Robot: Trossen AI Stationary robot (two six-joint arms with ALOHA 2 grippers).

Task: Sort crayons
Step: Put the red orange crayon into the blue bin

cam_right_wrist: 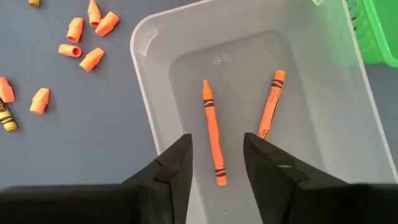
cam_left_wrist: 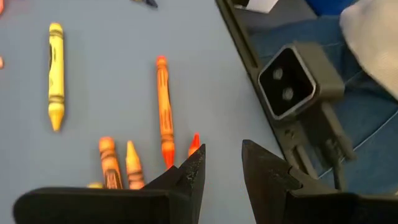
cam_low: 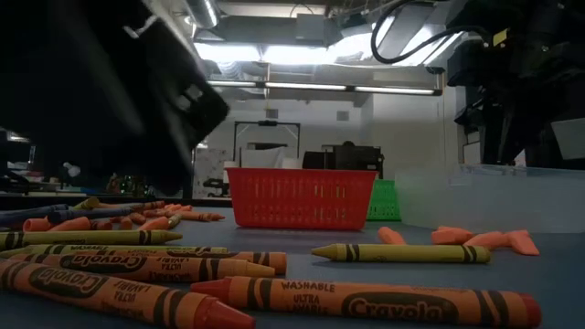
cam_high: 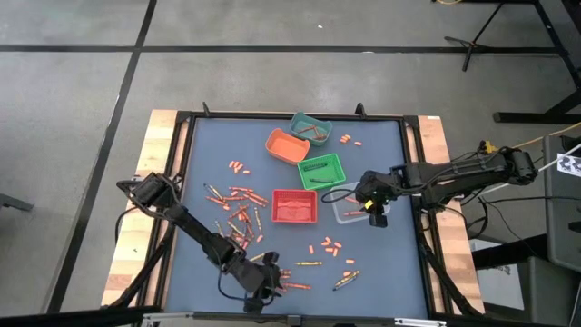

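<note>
Hovering right tool [cam_right_wrist: 216, 165] over binned crayons [cam_right_wrist: 213, 132]

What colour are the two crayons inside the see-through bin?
Both crayons in the clear bin are orange, seen best in the right wrist view.

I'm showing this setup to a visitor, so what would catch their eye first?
Probably the scatter of mostly orange crayons across the dark blue table, around a cluster of coloured plastic bins with the red mesh bin in the middle. Next, the right gripper, open over the clear plastic bin holding two orange crayons.
</note>
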